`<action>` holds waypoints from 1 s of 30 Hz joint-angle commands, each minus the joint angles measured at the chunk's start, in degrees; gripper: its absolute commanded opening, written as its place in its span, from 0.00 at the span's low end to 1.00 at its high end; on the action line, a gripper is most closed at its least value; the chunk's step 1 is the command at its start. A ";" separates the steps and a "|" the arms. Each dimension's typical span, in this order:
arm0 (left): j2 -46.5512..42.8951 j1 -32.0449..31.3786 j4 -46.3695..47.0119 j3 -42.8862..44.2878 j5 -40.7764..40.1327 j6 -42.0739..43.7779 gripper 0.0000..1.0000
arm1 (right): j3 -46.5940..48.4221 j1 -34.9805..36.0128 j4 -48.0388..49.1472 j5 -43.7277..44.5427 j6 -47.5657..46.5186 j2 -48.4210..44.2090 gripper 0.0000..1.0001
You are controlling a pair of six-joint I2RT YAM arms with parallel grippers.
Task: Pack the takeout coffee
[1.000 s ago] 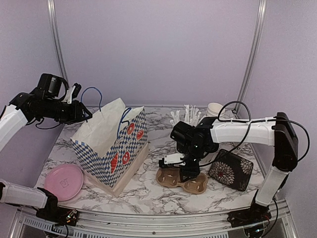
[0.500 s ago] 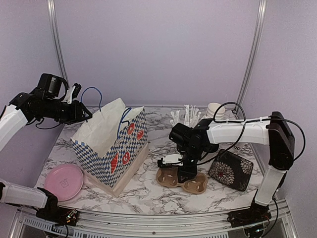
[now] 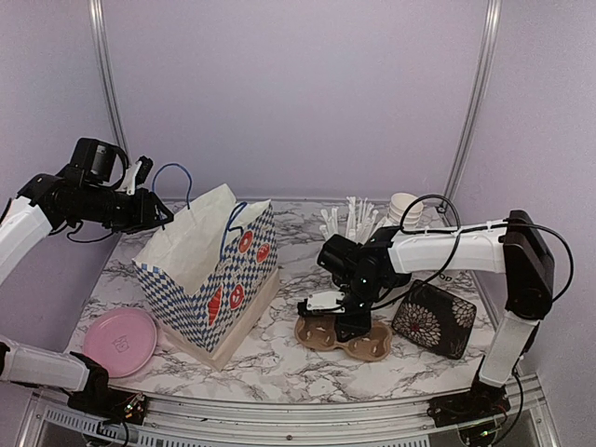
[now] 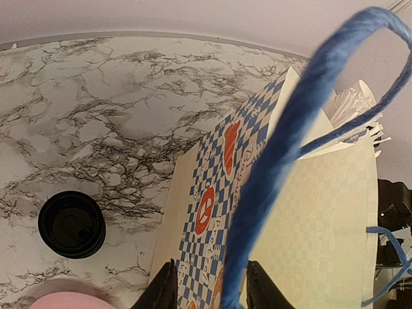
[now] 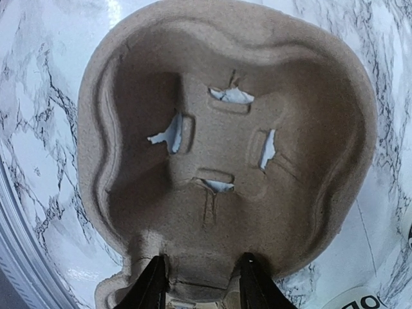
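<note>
The right end effector [image 5: 198, 280] straddles the middle ridge of the carrier [image 5: 225, 148], which lies on the tabletop [image 3: 279, 358] directly under it. The left end effector [image 4: 206, 283] straddles the blue handle [image 4: 283, 148] of the bag [image 3: 209, 270], which hangs just below it.

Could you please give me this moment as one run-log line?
left gripper: open around blue rope bag handle | right gripper: astride brown moulded-pulp cup carrier middle

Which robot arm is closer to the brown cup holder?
The right. Its pincer is down on the brown cup holder, fingers straddling its middle. The left pincer is far off, open around the bag's blue handle.
</note>
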 commanded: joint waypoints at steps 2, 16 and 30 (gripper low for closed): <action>-0.24 0.19 1.19 -0.07 0.64 0.13 0.38 | 0.16 0.82 0.62 0.80 0.69 -0.40 0.33; 1.90 0.20 1.17 0.62 3.66 1.26 0.38 | 2.83 -1.19 -3.72 -7.80 -3.08 -9.41 0.26; 5.77 0.14 0.73 1.26 6.54 2.42 0.15 | 22.12 -6.94 -11.87 -23.06 -6.36 -16.27 0.26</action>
